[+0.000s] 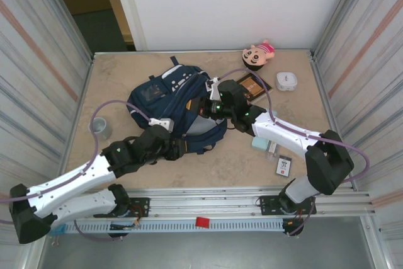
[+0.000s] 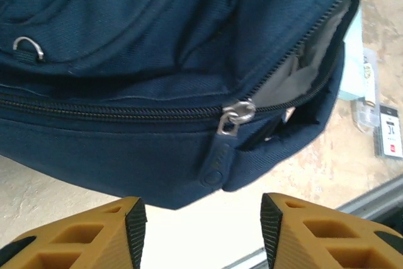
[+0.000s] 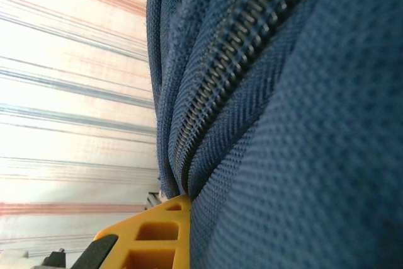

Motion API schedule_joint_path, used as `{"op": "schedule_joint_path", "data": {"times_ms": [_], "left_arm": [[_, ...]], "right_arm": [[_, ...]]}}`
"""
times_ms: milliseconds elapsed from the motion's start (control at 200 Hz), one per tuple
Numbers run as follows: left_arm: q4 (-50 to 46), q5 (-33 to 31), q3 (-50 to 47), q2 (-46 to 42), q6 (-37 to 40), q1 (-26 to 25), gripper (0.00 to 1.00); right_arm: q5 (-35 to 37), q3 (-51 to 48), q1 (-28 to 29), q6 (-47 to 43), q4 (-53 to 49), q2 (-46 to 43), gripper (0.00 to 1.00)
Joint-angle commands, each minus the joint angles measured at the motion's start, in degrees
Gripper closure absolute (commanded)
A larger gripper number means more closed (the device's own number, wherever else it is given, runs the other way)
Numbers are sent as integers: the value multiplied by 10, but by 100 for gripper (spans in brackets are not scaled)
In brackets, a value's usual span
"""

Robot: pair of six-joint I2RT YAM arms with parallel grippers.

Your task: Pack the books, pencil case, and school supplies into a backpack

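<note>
Beige surface (image 1: pixel 126 74) carries the backpack (image 1: pixel 170 102) at its centre, partly unzipped. Clamped on fabric at its right edge, the right pincer (image 1: pixel 204 106) seemingly steadies it. The left pincer (image 2: pixel 203 218) stands open and empty, just near of the zipper pull (image 2: pixel 233 118).

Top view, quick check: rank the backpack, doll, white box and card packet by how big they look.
1. backpack, by far the largest
2. doll
3. white box and card packet: these look about alike, too close to rank.
</note>
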Motion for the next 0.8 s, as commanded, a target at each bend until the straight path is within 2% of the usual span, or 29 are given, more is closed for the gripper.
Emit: {"op": "schedule_joint_path", "data": {"times_ms": [0, 160, 401, 501, 712, 792], "left_arm": [[21, -51, -6, 8, -16, -3, 48], [61, -51, -11, 29, -12, -3, 53], [67, -50, 2, 66, -2, -3, 55], [54, -60, 0, 67, -3, -3, 66], [47, -45, -23, 29, 13, 6, 99], [33, -37, -32, 7, 16, 19, 100]], "right_arm": [[17, 31, 4, -21, 33, -14, 100], [11, 32, 7, -22, 32, -17, 100], [8, 34, 17, -20, 34, -17, 100], [7, 36, 15, -24, 32, -20, 100], [-5, 50, 11, -43, -4, -24, 100], [-10, 51, 7, -46, -9, -24, 100]]}}
